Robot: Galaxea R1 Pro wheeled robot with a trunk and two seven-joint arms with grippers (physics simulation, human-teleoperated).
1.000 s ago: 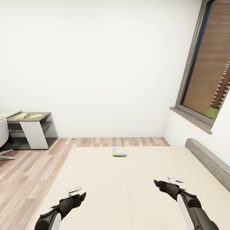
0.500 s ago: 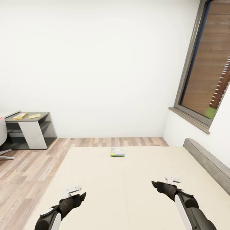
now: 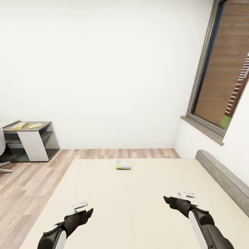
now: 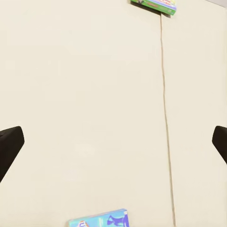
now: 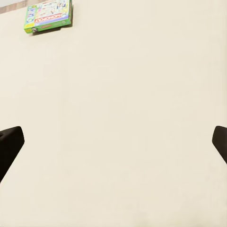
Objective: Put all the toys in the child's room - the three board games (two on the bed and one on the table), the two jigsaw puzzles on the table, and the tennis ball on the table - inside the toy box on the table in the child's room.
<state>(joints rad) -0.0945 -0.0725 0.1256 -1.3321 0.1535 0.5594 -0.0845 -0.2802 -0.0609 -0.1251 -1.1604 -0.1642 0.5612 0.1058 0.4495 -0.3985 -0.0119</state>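
Observation:
A pale green board game (image 3: 123, 165) lies flat on the cream bed (image 3: 138, 193), near its far edge. It also appears in the left wrist view as the green game (image 4: 156, 4) and in the right wrist view (image 5: 48, 15). A blue cartoon board game (image 4: 101, 220) lies on the cover close under my left arm. My left gripper (image 3: 89, 211) (image 4: 113, 142) and right gripper (image 3: 167, 199) (image 5: 113, 142) both hover open over the bed, short of the green game, with nothing between their fingers.
A low dark grey-topped cabinet (image 3: 31, 140) stands at the left wall with two flat yellow items (image 3: 19, 125) on it. Part of a chair (image 3: 2, 148) shows at the left edge. A grey headboard (image 3: 221, 180) and a window (image 3: 221, 76) are on the right. Wood floor borders the bed.
The whole picture has drifted left, so the camera has moved. The right gripper sits slightly further left; the left arm and both games have not moved.

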